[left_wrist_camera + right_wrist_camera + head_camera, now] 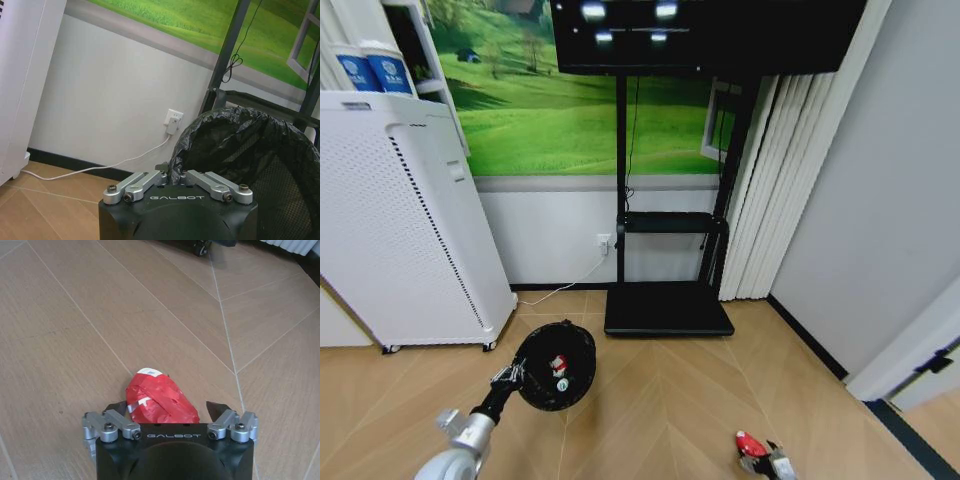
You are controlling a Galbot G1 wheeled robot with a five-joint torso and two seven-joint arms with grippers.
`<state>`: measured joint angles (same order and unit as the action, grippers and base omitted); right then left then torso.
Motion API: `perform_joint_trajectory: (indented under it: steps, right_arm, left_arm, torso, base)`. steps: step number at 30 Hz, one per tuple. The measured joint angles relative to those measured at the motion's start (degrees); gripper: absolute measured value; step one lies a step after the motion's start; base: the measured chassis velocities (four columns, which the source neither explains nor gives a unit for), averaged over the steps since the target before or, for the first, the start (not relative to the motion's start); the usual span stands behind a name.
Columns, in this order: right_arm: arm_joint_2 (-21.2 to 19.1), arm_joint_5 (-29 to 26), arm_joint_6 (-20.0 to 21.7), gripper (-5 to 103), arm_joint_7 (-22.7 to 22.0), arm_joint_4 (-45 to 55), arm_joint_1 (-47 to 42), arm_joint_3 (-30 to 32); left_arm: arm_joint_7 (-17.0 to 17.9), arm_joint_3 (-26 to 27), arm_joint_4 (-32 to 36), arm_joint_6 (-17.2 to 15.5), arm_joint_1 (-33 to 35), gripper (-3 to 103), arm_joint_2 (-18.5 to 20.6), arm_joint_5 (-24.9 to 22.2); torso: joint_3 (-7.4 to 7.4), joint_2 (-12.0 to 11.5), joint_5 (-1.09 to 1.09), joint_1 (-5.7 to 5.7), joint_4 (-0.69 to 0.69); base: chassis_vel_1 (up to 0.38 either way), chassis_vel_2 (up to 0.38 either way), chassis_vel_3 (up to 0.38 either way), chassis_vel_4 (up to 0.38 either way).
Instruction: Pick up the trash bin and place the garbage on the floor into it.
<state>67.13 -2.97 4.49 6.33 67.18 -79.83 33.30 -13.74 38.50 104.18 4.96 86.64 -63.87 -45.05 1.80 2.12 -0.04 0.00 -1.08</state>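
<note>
- We see bare floor (660, 410) between the air purifier (400, 220) and TV stand (668, 308).
- Our left gripper (172, 176) pinches the trash bin (556, 365) rim, bin lifted left of centre.
- Our right gripper (167, 407), spread wide, straddles the red wrapper (159, 402) on the floor.

Left end effector (172, 181), black housing behind the silver finger links: white lettering "GALBOT".
Right end effector (170, 412), black housing behind the silver finger links: white lettering "GALBOT".
Two blue-and-white round containers (375, 70) on top of the tall white perforated box (400, 220): white marks, too small to read.
</note>
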Motion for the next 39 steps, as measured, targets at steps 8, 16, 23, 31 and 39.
perform_joint_trajectory:
  steps: [8, 16, 23, 31, 39]
  right_arm:
    - [0.1, -0.3, -0.2, 62, 1.2, 1.2, -0.7, 0.2]
    - [0.0, -1.2, -1.1, 53, 3.8, 5.1, -2.5, 0.8]
    - [0.0, -2.8, -4.3, 53, 2.9, 11.2, -4.3, 1.5]
    - [-1.1, -4.3, -16.1, 53, 10.4, 25.1, -7.6, 1.5]
    - [-0.7, -7.4, -20.1, 53, 20.8, 46.9, -17.0, -0.1]
  left_arm:
    - [0.0, 0.0, -0.2, 0.1, 0.0, 4, -0.1, 0.1]
    - [0.5, 0.2, 0.0, 0.2, 0.7, 4, 0.0, 0.2]
    - [1.5, -0.1, -0.1, 0.2, 0.4, 4, 0.4, 0.2]
    - [5.8, -3.6, -3.2, -5.2, -1.8, 4, 2.8, -1.0]
    - [6.8, -12.4, -8.3, -8.4, -11.2, 4, 7.0, -1.9]
  torso:
    - [0.01, 0.0, 0.03, 0.0, 0.0]
    - [0.01, 0.0, 0.06, 0.0, 0.0]
    - [0.01, 0.0, 0.05, 0.0, 0.01]
    - [0.01, 0.0, 0.03, 0.0, 0.04]
    - [0.01, 0.0, 0.04, 0.0, -0.01]
  base:
    - [0.0, 0.0, 0.0, 0.0]
    - [0.0, 0.0, 0.0, 0.0]
    - [0.0, 0.0, 0.0, 0.0]
    - [0.0, 0.0, 0.0, 0.0]
    - [0.0, 0.0, 0.0, 0.0]
